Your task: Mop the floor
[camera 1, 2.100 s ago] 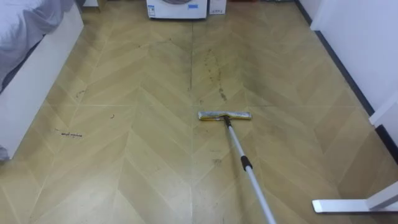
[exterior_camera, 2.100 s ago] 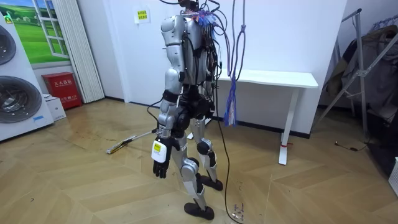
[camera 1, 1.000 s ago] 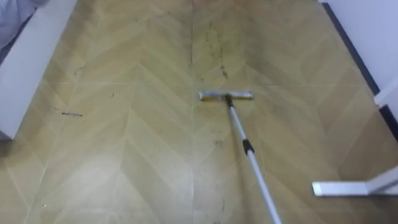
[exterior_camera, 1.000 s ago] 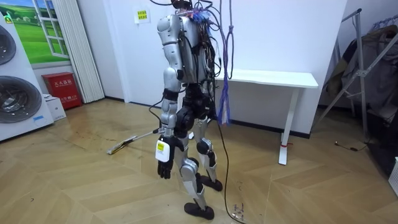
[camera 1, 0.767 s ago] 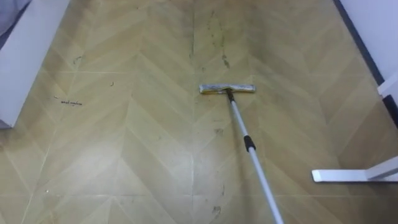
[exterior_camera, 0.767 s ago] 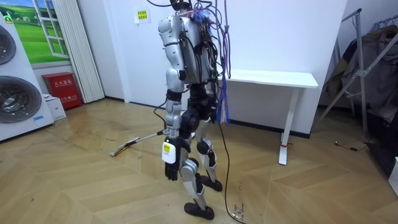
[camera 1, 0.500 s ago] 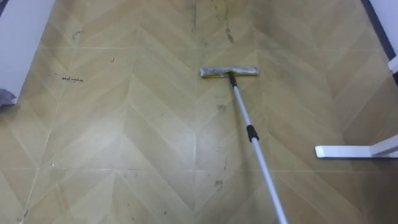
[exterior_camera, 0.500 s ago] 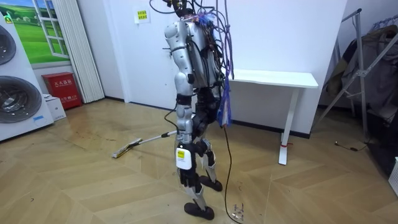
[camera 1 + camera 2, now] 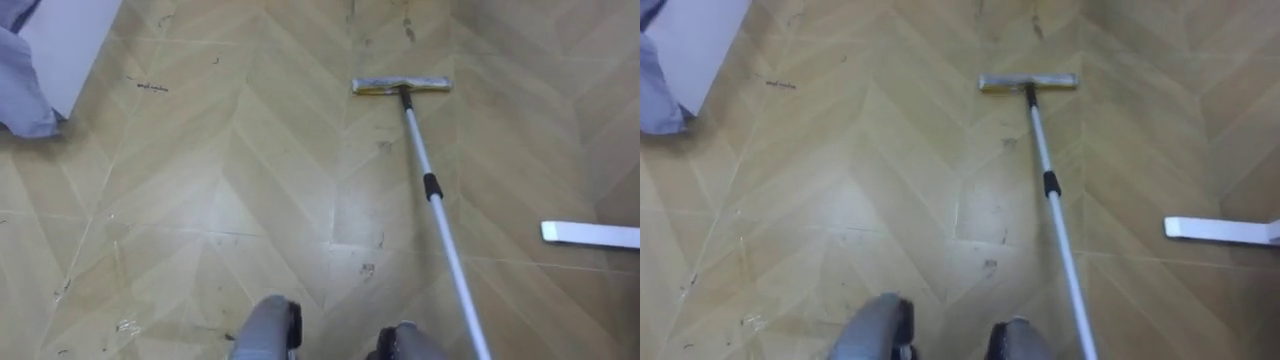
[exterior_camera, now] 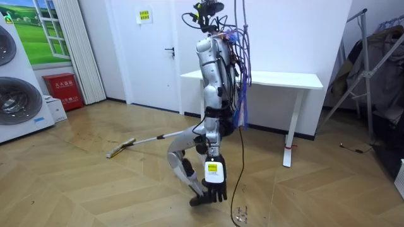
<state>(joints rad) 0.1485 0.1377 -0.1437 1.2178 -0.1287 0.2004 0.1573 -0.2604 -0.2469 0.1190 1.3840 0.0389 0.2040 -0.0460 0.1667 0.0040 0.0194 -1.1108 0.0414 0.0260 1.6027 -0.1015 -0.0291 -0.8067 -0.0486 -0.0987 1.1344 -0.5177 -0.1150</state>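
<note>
Light, stiff mop (image 9: 428, 185), head flat at upper centre, best gripped high on its smooth pole; left hand (image 10: 216, 188) hanging slack, empty; right hand (image 10: 198, 130) hold indiscernible.

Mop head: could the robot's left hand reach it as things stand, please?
Probably not: unblocked, but the mop head lies far ahead on the floor; the left hand hangs beside the leg.
</note>
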